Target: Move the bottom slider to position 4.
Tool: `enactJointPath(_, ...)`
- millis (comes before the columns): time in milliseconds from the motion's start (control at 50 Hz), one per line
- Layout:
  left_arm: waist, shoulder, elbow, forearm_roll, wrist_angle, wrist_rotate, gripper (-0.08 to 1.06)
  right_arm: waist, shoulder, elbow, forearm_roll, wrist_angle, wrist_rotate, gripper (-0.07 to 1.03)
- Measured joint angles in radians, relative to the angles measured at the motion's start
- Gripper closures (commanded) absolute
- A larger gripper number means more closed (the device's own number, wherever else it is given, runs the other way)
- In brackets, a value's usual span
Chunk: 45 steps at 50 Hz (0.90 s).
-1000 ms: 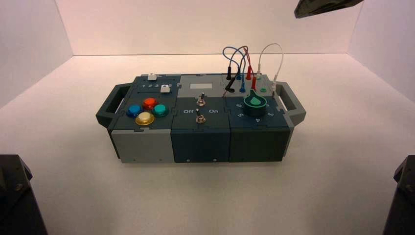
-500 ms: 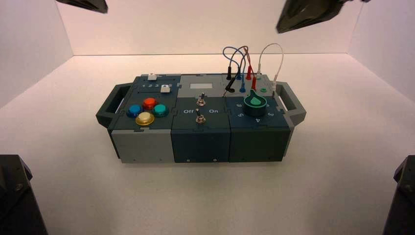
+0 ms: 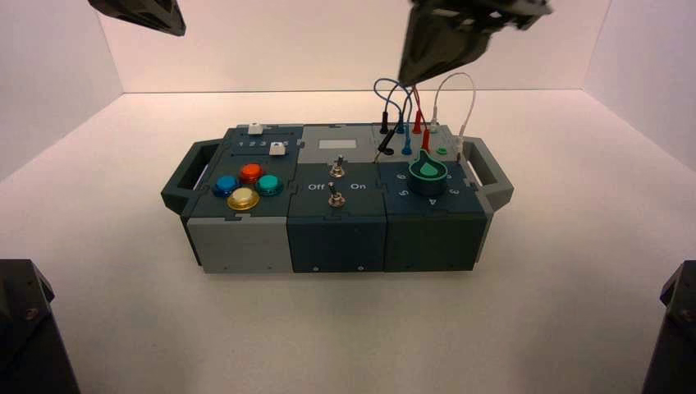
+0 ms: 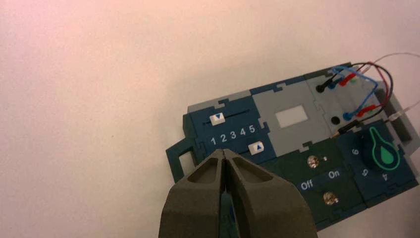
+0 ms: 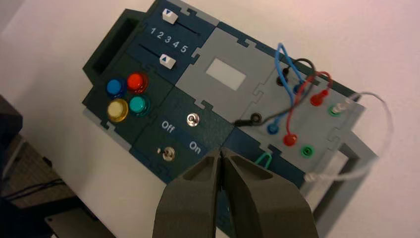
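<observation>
Dark olive-grey fingers of the right gripper (image 5: 221, 154) are pressed together at the tips, nothing between them; it hangs in the air above the box's wire end, over the edge of the green dial (image 5: 263, 161) and near the Off/On toggle switches (image 5: 192, 119). Left gripper (image 4: 225, 154) is likewise closed tip to tip and empty, hovering off the box near its slider end, well above the table. In the high view the right gripper (image 3: 447, 37) shows at the top above the wires, the left gripper (image 3: 141, 12) at the top left corner. Bottom slider (image 4: 256, 147), a pale square knob with a blue triangle, sits on the track nearer the buttons, roughly under the 5 of the printed 1-to-5 row, just past position 4 (image 4: 242, 131). Top slider (image 4: 217, 118) sits near the 1 end of its own track. Beside the sliders are four round buttons, blue (image 5: 115, 87), red (image 5: 134, 82), yellow (image 5: 118, 110) and teal (image 5: 139, 104). Grey panel with a white rectangle (image 5: 225, 74) lies in the middle, then blue, red, black and white wires (image 3: 410, 103) plugged into sockets. Box (image 3: 246, 246) rests on a white table (image 3: 345, 336)
</observation>
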Motion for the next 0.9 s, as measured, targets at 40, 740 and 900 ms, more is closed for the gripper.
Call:
enactJointPath(40,0.002,-0.002,0.0,0.006,0.008,0.0,1.01,0.002,0.021,-0.014,0.008,-0.002,0.0,0.99)
enactJointPath(740,0.032,0.032,-0.018,0.023,0.109,0.014,1.01,0.057,0.422,-0.281,0.094,0.005,0.0,0.99)
enactJointPath(900,0.032,0.034,-0.023,0.025,0.114,0.014,1.01,0.058,0.485,-0.328,0.097,0.012,-0.002,0.99)
